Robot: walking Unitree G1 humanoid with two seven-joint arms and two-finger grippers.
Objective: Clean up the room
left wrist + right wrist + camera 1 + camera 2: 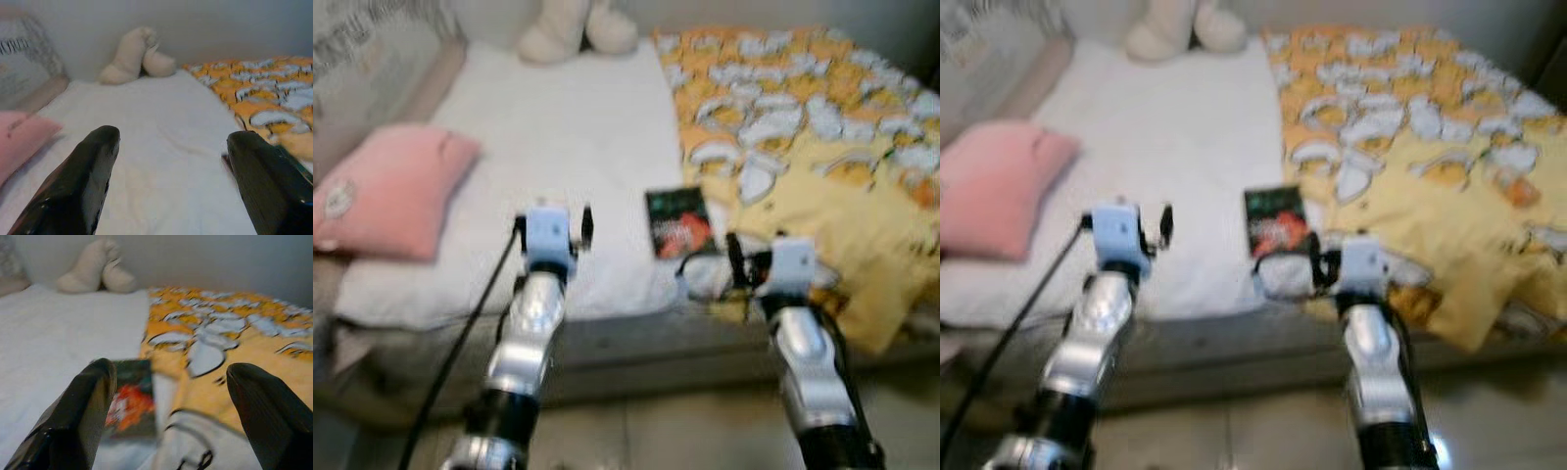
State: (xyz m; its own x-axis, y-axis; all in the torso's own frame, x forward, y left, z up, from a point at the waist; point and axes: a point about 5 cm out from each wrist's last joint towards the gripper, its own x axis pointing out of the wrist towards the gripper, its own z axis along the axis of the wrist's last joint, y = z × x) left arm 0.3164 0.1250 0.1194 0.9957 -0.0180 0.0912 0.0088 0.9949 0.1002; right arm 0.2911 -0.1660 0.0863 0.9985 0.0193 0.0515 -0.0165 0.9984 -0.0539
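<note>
From the left eye view, the left tool (pixel 551 227) and the right tool (pixel 754 264) were both raised at the near edge of the bed (pixel 568 137), silver forearms reaching up and forward; the book (pixel 678 222), the likeliest thing to tidy, lay flat on the white sheet just ahead of the right tool and slightly toward the left one, beside the yellow blanket (pixel 822 137). A pink pillow (pixel 391 186) sat well off beyond the left tool, and a cream plush toy (pixel 578 24) lay far ahead. The right eye view showed the same layout, blurred. In the left wrist view, that tool's 2 fingers (pixel 83 181) stood spread wide and empty over bare sheet. In the right wrist view, the fingers (pixel 83 411) were likewise released, with the book lying between them but nearer 1 finger. To do this well, I judged the right tool should centre over the book, come down level, and pinch an edge without catching the blanket fold.
</note>
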